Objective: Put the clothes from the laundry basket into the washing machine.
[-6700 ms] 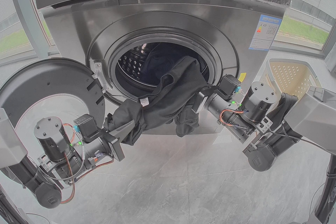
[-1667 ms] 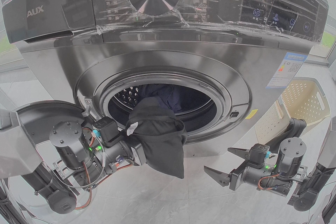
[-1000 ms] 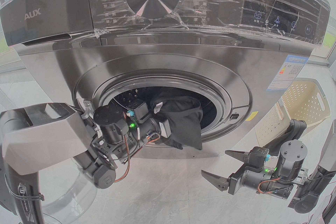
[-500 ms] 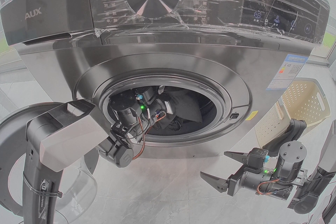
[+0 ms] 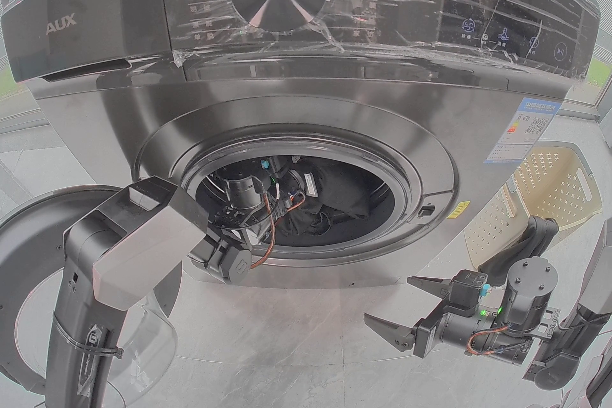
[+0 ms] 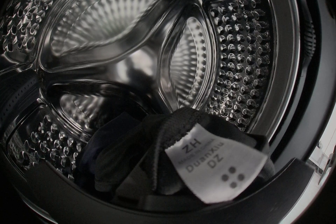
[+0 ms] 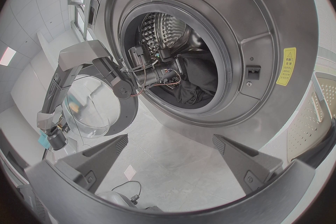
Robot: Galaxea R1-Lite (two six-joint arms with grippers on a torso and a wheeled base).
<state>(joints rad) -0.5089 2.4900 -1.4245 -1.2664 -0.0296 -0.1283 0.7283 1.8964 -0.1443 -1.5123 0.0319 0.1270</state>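
Push the garment (image 5: 338, 196) deeper before letting go, so that no fold trails over the door rim; it now lies at the lower front of the drum (image 6: 115, 25). It is black, soft and limp, with 1 white tag (image 6: 217, 161); the drum is polished, dimpled steel. The left gripper (image 5: 299, 197) is inside the washer (image 5: 306, 103), its fingers nearly closed on the garment. The right gripper (image 5: 387, 301) hovers low outside, its 2 fingers wide apart and holding nothing.

drum mouth (image 5: 408, 199): blocked by left arm (image 5: 137, 237) and black garment (image 5: 338, 192) | floor (image 5: 306, 333) in front: open
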